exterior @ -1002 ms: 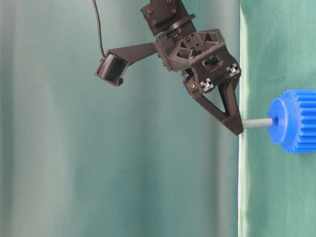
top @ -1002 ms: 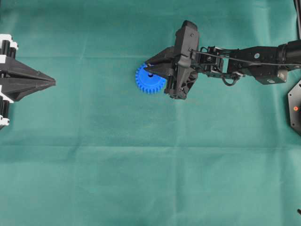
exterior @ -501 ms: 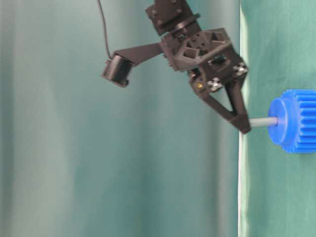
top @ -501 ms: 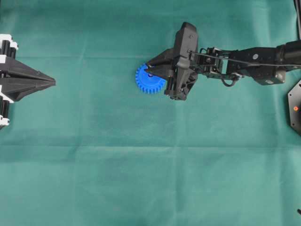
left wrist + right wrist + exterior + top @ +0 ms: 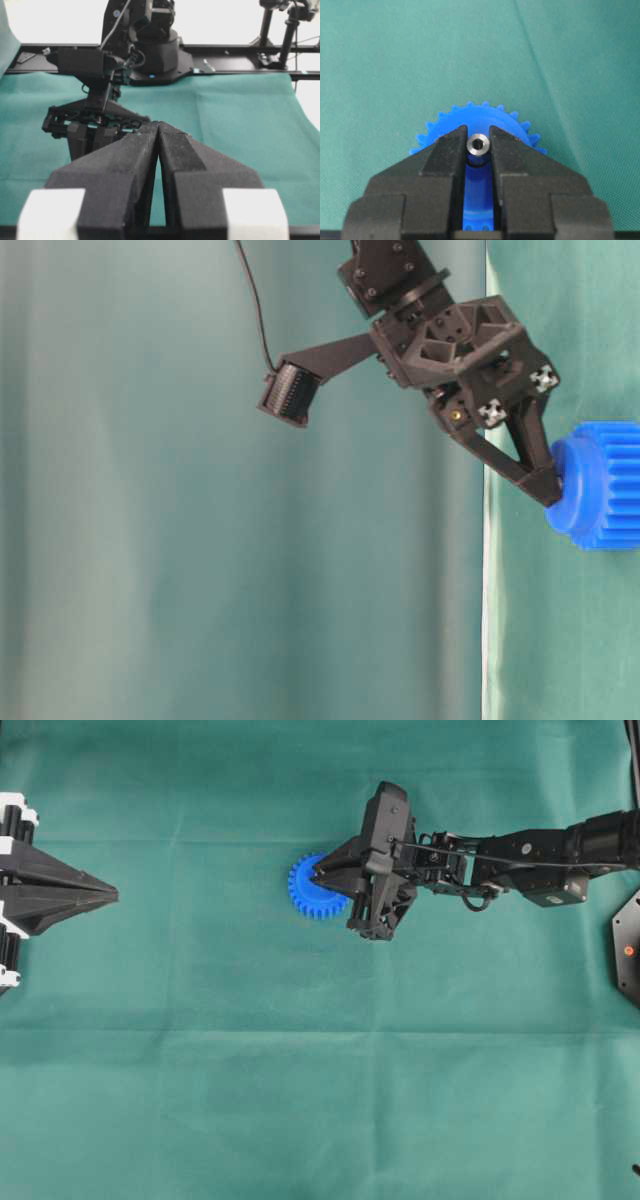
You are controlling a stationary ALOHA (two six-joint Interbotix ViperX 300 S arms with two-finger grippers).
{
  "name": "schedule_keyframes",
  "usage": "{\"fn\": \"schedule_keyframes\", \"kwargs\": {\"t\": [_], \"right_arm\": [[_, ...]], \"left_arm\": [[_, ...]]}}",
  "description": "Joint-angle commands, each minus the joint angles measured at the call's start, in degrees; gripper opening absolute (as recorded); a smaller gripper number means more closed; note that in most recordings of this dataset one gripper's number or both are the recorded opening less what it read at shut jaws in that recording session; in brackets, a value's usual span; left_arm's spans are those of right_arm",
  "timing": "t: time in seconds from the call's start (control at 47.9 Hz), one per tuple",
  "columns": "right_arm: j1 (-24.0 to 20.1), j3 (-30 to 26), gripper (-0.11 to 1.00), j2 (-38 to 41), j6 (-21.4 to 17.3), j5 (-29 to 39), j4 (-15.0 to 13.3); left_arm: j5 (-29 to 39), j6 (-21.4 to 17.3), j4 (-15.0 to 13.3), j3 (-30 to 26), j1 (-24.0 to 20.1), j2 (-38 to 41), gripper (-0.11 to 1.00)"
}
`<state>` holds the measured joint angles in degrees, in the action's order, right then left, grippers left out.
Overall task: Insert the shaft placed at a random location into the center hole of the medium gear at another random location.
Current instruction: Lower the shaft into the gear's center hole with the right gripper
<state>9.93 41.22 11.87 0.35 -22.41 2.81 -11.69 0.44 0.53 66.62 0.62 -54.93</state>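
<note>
Shaft pressed down at the gear's hub
Right gripper (image 5: 478,145) fingers clamp the shaft (image 5: 478,144) over the blue medium gear (image 5: 312,893); left gripper (image 5: 159,131) fingers closed, empty.

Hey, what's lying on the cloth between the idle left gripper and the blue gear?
Nothing: in the overhead view only bare green cloth stretches from the left gripper to the blue gear.

Black angular right end effector (image 5: 550,485), silver screws, thin black cable; left end effector (image 5: 105,895) white-trimmed.
</note>
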Motion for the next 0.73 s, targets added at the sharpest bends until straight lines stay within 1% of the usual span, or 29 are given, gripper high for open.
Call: {"fn": "schedule_keyframes", "kwargs": {"t": [0.0, 0.418, 0.522, 0.543, 0.585, 0.71], "right_arm": [[-0.35, -1.23, 0.13, -0.44, 0.44, 0.0, 0.26], [-0.35, -0.62, 0.14, -1.67, 0.44, 0.62, 0.26], [-0.35, -0.44, 0.16, -2.29, 0.35, 0.88, 0.26], [-0.35, -0.44, 0.18, -2.37, 0.35, 0.97, 0.26], [-0.35, -0.44, 0.3, -2.64, 0.35, 1.14, 0.35], [-0.35, -0.44, 0.68, -3.87, 0.44, 1.85, 0.53]], "left_arm": [[-0.18, -0.09, 0.18, -1.14, 0.0, 0.26, 0.0], [0.09, 0.0, 0.18, -1.14, 0.0, 0.09, 0.0], [0.09, 0.0, 0.18, -1.14, 0.0, 0.09, 0.0], [0.09, 0.0, 0.18, -1.14, -0.09, 0.09, 0.0], [0.09, 0.0, 0.18, -1.23, 0.0, 0.09, 0.0], [0.09, 0.09, 0.09, -1.23, 0.0, 0.09, 0.0]]}}
